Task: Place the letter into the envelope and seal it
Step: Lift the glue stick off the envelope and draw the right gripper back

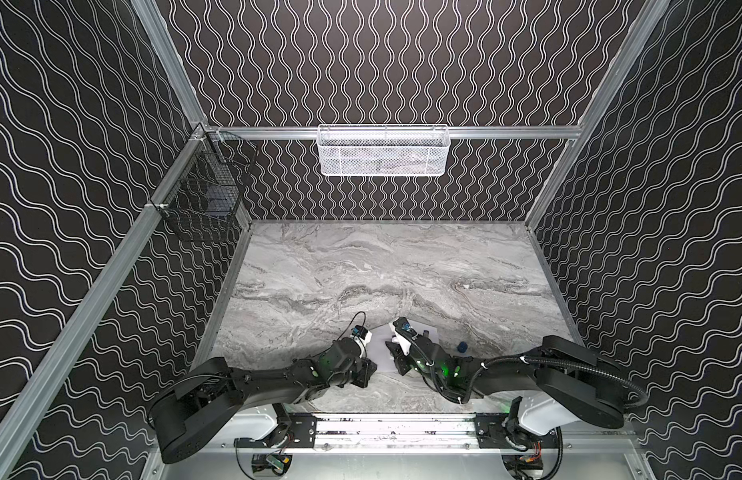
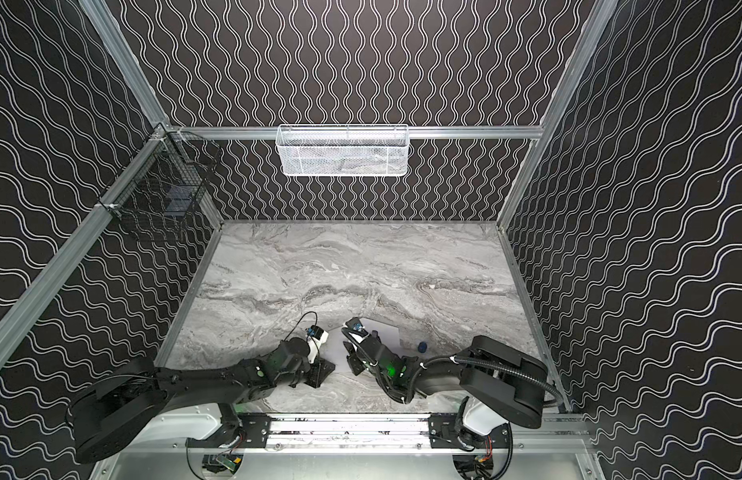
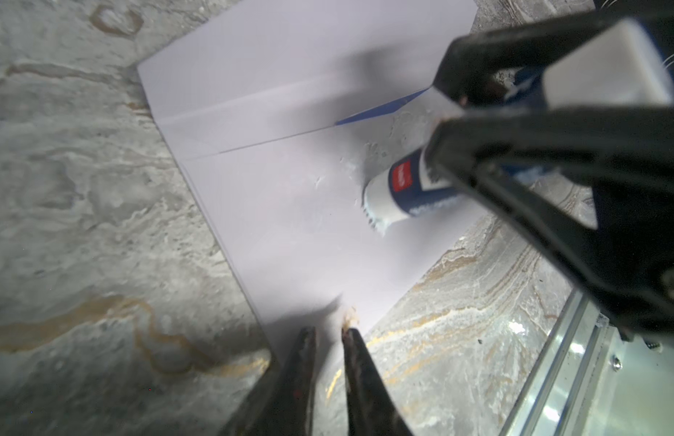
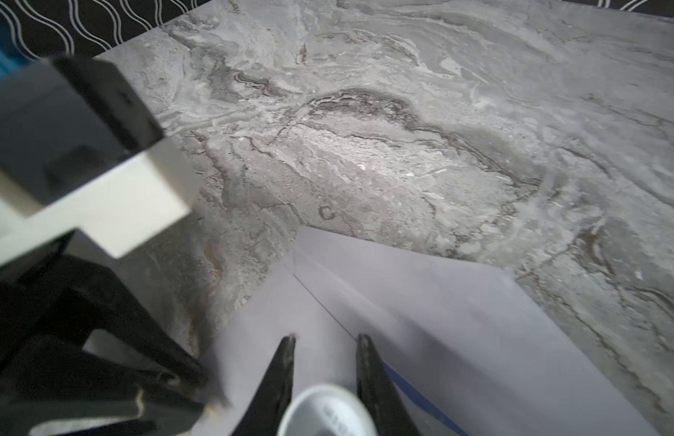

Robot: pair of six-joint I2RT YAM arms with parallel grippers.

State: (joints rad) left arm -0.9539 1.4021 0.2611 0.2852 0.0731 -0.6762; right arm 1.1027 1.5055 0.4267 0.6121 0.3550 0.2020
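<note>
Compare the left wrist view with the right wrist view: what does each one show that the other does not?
Only left wrist: the glue stick's blue side with a red label, its tip against the envelope, and a metal rail. Only right wrist: the stick's round white end. Both: the patterned wall, the envelope, the letter's blue edge, the left gripper, and the right gripper holding the stick.

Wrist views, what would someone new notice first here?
The right end effector clamps a blue-and-white glue stick, tip down on the pale envelope at the front of the table. A blue sliver of the letter peeks from the envelope's mouth; the left end effector sits at its edge.
</note>
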